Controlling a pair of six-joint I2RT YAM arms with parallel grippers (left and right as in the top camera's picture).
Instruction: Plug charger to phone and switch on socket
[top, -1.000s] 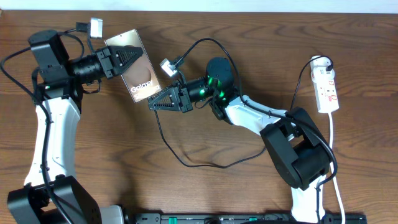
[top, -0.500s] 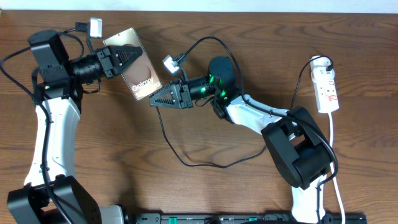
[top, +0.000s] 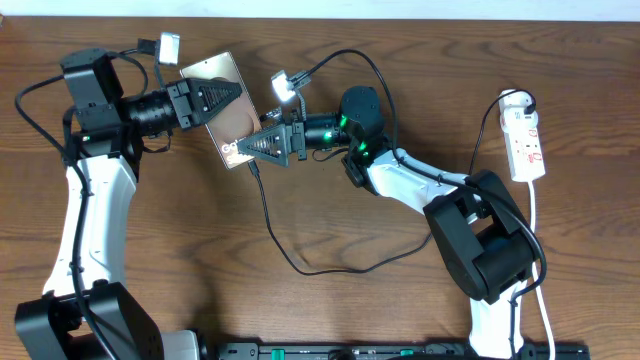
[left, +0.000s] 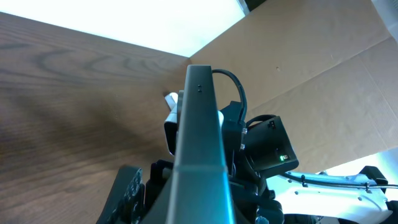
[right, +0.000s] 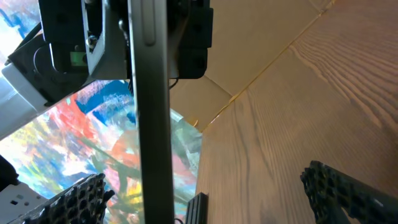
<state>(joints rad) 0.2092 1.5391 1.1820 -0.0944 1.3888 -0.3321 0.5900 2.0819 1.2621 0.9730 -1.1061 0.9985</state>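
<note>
Phone (top: 212, 72) sits clamped in the left gripper (top: 238, 95); the charger (right: 198, 210) shows between the right gripper (top: 248, 149) fingers, whose grip I cannot tell.

Overhead: bright, even, diffuse light from above. Sharp edge to edge, no motion blur. Table (top: 200, 255) evenly lit, w/ only faint soft shadows beside the arms (top: 85, 220). White arm shells close to clipping. Small green LED (top: 347, 127) glows at centre.

Left wrist: strong backlight. Top strip and bottom-right corner blown out to white. Table darkens toward centre under a broad soft shadow. Phone (left: 200, 137) edge v. close to lens, soft at the bottom, pale sheen along it.

Right wrist: phone edge a blurred vertical bar w/ a dull sheen. Wood grain at right crisp. Bkgd colours saturated. Bottom corners out of focus.
</note>
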